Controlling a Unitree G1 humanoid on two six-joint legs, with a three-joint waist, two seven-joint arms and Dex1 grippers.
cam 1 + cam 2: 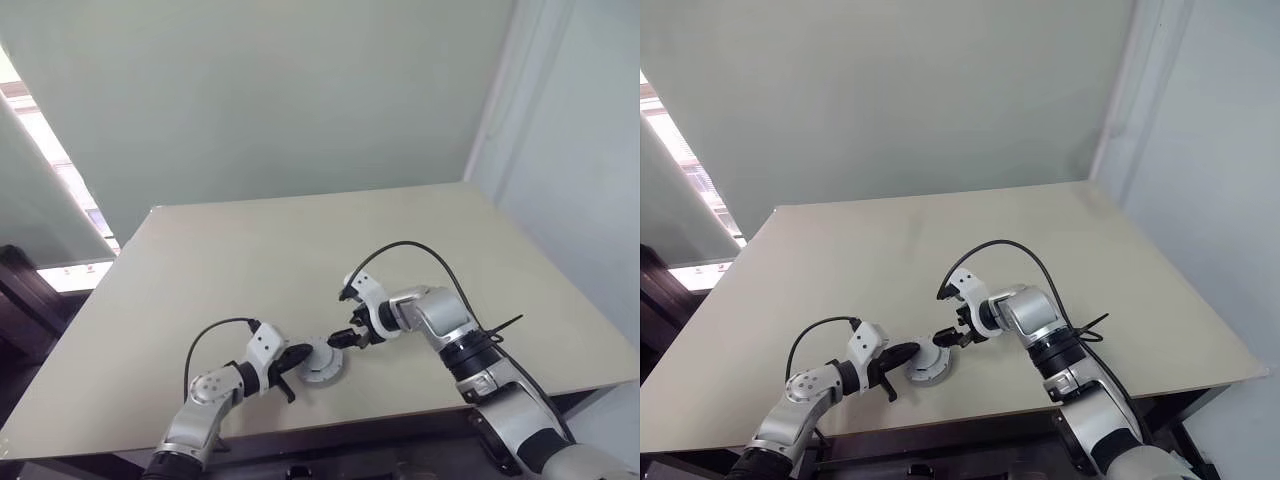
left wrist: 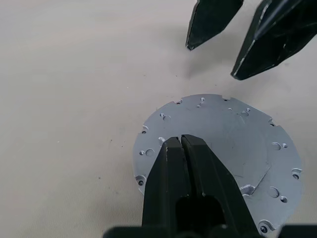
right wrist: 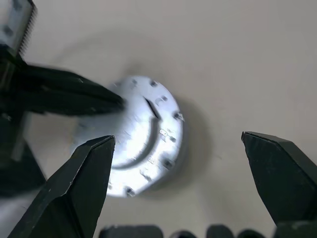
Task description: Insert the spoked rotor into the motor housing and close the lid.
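lid [image 2: 223, 144]: pale silver-grey, dotted with small holes round its edge
counter [image 1: 300, 260]: plain beige
left end effector [image 2: 181, 144]: black fingers on the lid
right end effector [image 3: 178, 148]: black fingers, white body

My beige bench [image 1: 300, 260] is standing before a plain pale green wall [image 1: 280, 90]. Daylight is streaming through a window [image 1: 45, 150] at my left, across from a grey-white corner wall [image 1: 570, 140].
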